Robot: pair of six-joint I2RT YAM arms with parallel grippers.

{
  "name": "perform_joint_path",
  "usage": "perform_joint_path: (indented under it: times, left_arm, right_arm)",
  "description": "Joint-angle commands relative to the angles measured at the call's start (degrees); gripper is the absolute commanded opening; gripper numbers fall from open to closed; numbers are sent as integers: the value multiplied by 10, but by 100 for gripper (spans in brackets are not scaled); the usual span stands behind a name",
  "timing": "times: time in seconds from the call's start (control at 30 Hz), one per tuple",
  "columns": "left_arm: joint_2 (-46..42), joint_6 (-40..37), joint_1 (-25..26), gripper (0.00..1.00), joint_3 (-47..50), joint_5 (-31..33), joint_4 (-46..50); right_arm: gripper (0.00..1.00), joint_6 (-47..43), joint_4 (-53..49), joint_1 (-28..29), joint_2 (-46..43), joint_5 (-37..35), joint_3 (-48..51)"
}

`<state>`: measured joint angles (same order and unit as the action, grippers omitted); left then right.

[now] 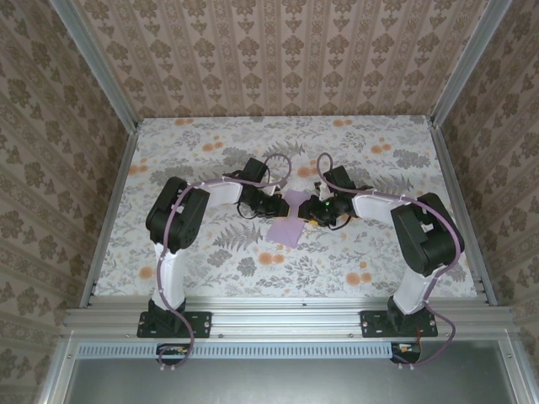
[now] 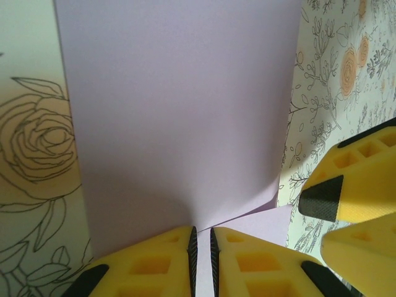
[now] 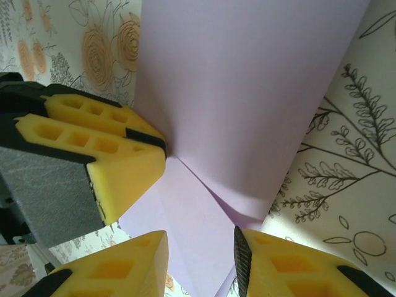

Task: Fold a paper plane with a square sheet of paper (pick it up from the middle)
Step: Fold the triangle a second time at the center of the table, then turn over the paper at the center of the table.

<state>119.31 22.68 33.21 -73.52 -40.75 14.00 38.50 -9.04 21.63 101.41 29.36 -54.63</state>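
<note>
The square sheet of paper (image 1: 286, 225) is pale lilac and lies at the middle of the table between both arms. One part of it is creased and raised. In the left wrist view the paper (image 2: 179, 111) rises from my left gripper (image 2: 201, 230), whose jaws are shut on its edge with only a thin slit between the pads. The right gripper's yellow fingers (image 2: 346, 185) show at the right of that view. My right gripper (image 3: 201, 238) stands open, and the folded paper (image 3: 247, 93) runs between its jaws without being pinched. The left gripper's fingers (image 3: 105, 161) sit close at the upper left.
The floral tabletop (image 1: 210, 151) surrounds the paper on all sides. Patterned walls and metal frame posts (image 1: 114, 93) close in the back and sides. A metal rail (image 1: 286, 320) runs along the near edge at the arm bases.
</note>
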Motion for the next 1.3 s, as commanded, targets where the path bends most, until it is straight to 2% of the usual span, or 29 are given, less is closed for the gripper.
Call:
perform_joint_path:
  times: [0.0,0.5,0.93,1.1,1.27]
  left_arm:
    - [27,-8,-6,18,17,23,7]
    - [30,-4,-6,18,18,21,1]
    - [15,12,-7,21,17,-2,-11]
    - [-2,24,-9,23,13,-14,-16]
    - [-24,31,-11,29,2,-22,-15]
  right_arm:
    - [37,-27,-34,0,14,-26,-18]
    - [34,-14,11,9,30,52,-10]
    - [31,-4,24,21,41,70,1]
    - [28,4,37,26,52,78,-1]
    - [20,6,43,27,60,81,-2]
